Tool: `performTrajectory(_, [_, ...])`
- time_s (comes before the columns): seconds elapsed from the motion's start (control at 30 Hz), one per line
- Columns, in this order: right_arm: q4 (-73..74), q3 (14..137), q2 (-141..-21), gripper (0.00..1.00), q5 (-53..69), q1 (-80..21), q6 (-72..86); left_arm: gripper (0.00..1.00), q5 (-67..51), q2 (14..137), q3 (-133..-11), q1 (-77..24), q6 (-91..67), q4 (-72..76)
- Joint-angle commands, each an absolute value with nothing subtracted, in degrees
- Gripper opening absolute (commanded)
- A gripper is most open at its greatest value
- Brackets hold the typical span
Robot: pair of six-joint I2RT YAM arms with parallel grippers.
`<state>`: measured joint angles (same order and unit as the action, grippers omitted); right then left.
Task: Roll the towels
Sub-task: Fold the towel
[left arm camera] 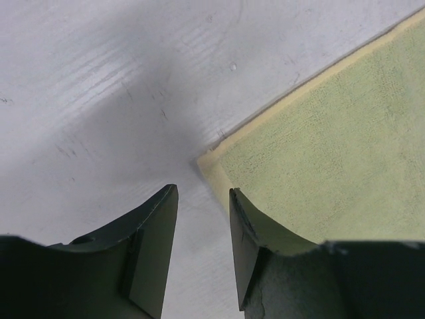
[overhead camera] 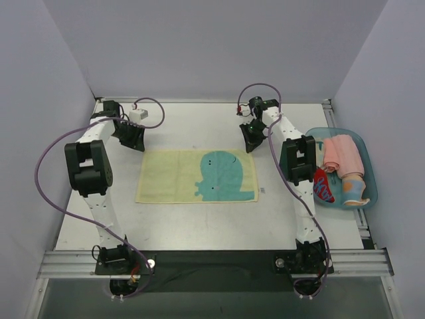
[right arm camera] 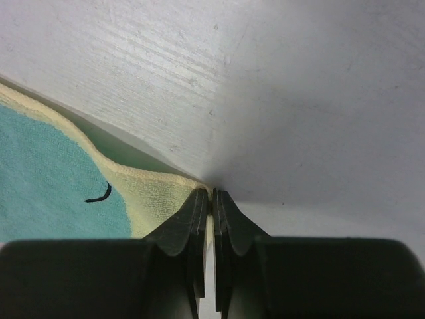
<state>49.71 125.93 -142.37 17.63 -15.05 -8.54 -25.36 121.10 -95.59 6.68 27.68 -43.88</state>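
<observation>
A pale yellow towel (overhead camera: 172, 176) with a teal-green figure lies flat in the middle of the table. My right gripper (right arm camera: 212, 193) is shut on the towel's (right arm camera: 153, 199) far right corner, which bunches up slightly between the jaws. In the top view that gripper (overhead camera: 251, 147) sits at the same corner. My left gripper (left arm camera: 202, 191) is open just behind the towel's (left arm camera: 319, 166) far left corner, and its right finger overlaps the towel's edge. From above, the left gripper (overhead camera: 136, 141) is low over that corner. A red towel (overhead camera: 323, 186) with a blue-and-white pattern lies in the tray.
A light blue plastic tray (overhead camera: 369, 174) stands at the table's right edge, beside the right arm. It holds a rolled pink cloth (overhead camera: 342, 154) and another rolled cloth (overhead camera: 354, 191). White walls close in the table on three sides.
</observation>
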Motion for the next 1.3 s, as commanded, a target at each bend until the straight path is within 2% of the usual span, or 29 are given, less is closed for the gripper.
performTrajectory(0.0, [51.8,125.1,-143.1,0.0,15.8,-15.3,-9.1,0.47,-25.1,122.7,-99.4,6.0,26.9,-42.1])
performTrajectory(0.67, [51.8,124.8,-142.5,0.0,16.1,-14.6,-9.5,0.47,-17.8,126.4,-98.4,2.3,33.0,-40.5])
performTrajectory(0.83, [51.7,124.9,-142.5,0.0,16.3,-14.2,-9.1,0.3,-18.6,125.6,-96.4,2.2,34.0,-40.4])
performTrajectory(1.0, [51.8,124.9,-141.7,0.0,16.5,-13.8,-9.1,0.24,-21.3,124.1,-95.1,2.2,34.9,-40.4])
performTrajectory(1.13, [51.8,124.8,-141.1,0.0,16.7,-13.6,-9.4,0.15,-22.7,124.0,-95.0,2.2,34.8,-40.7])
performTrajectory(1.27, [51.2,125.3,-140.2,0.0,18.2,-13.2,-9.8,0.0,-23.9,123.8,-96.1,2.2,33.1,-41.0])
